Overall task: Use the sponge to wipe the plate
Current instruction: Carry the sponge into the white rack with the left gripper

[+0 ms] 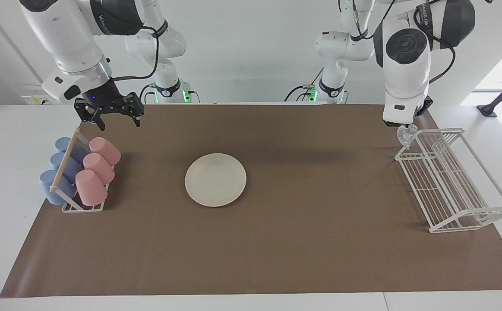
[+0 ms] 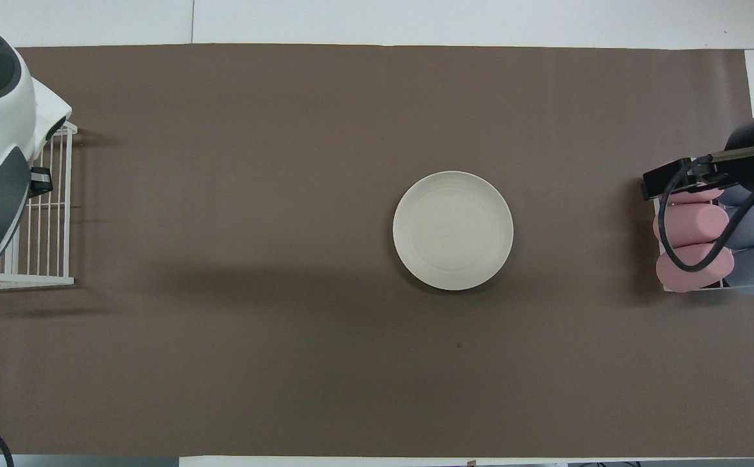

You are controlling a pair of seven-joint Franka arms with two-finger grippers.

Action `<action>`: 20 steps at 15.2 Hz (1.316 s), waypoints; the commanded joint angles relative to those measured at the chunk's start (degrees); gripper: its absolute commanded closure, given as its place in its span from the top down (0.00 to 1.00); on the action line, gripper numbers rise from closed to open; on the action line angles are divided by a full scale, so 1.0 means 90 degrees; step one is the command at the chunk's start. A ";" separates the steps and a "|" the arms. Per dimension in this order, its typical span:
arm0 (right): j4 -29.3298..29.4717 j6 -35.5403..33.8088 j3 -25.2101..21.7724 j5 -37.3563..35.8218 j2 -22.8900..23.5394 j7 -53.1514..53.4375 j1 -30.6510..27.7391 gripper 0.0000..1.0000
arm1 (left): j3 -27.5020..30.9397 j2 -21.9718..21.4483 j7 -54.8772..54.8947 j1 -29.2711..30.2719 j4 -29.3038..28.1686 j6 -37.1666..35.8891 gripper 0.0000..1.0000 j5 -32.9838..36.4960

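Note:
The cream-white plate (image 1: 215, 179) (image 2: 452, 230) lies flat in the middle of the brown mat, with nothing on it. My left gripper (image 1: 404, 127) hangs under its tilted wrist, shut on the sponge (image 1: 405, 135), a small silvery crumpled wad. The sponge dangles over the end of the white wire rack (image 1: 447, 179) that is nearest the robots, well away from the plate. From overhead the left arm's white body hides the sponge and most of the gripper. My right gripper (image 1: 119, 122) (image 2: 673, 181) stands open and holds nothing, up in the air over the cup rack's end.
A cup rack (image 1: 80, 177) (image 2: 701, 240) with pink and blue cups lying in it stands at the right arm's end of the mat. The white wire rack (image 2: 39, 214) stands at the left arm's end. The mat (image 1: 302, 242) covers the table.

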 commanded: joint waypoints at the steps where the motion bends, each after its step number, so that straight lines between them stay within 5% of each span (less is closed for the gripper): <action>1: -0.0338 0.0004 -0.0040 -0.0038 -0.0192 -0.0066 0.0025 1.00 | 0.0045 -0.0003 0.0036 0.0269 -0.0286 0.0478 0.00 0.0627; 9: -0.0290 -0.0064 -0.0382 -0.0164 -0.0173 -0.0046 0.0005 1.00 | 0.0036 -0.0433 -0.0917 0.0934 -0.2025 0.1876 0.00 0.1332; 20: -0.0300 -0.0094 -0.0441 -0.0174 -0.0202 -0.0085 -0.0043 1.00 | 0.0036 -0.0374 -0.1818 0.0817 -0.2485 0.1925 0.00 0.1840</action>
